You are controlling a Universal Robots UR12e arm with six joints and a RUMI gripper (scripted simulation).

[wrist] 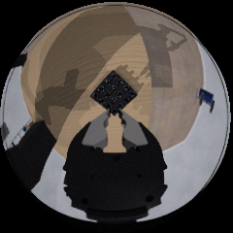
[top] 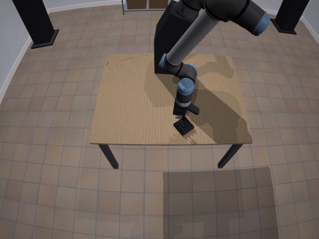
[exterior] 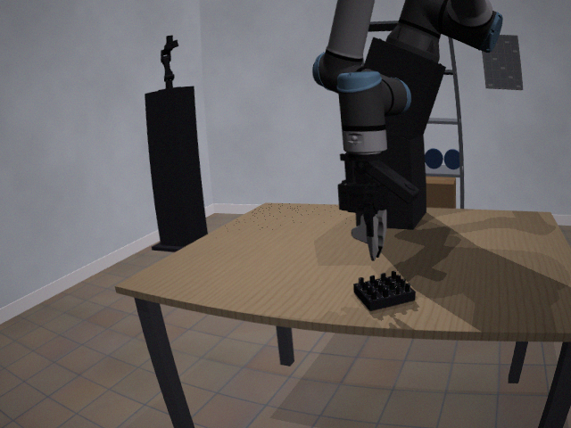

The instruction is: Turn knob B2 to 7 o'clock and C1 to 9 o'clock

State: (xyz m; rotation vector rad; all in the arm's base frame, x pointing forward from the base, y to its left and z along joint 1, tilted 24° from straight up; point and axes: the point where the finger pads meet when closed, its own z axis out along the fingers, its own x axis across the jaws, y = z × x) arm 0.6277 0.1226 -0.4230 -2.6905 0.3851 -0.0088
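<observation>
The knob box [top: 183, 125] [exterior: 381, 293] [wrist: 114, 92] is a small black square block with a grid of upright knobs. It sits turned diagonally on the wooden table [top: 123, 102] [exterior: 258, 258] [wrist: 73, 63], near the front edge and right of centre. My gripper [top: 183, 117] [exterior: 375, 254] [wrist: 114, 110] points straight down and hovers a little above the box's back corner. Its fingers are drawn almost together with nothing between them. The knob pointers and clock marks are too small to read.
The arm's black pedestal [top: 167, 38] [exterior: 405, 138] stands at the table's back. A black column [exterior: 175, 166] stands on the floor to the left, and a shelf rack [exterior: 454, 115] stands behind the table. The table's front edge [top: 170, 144] is close to the box.
</observation>
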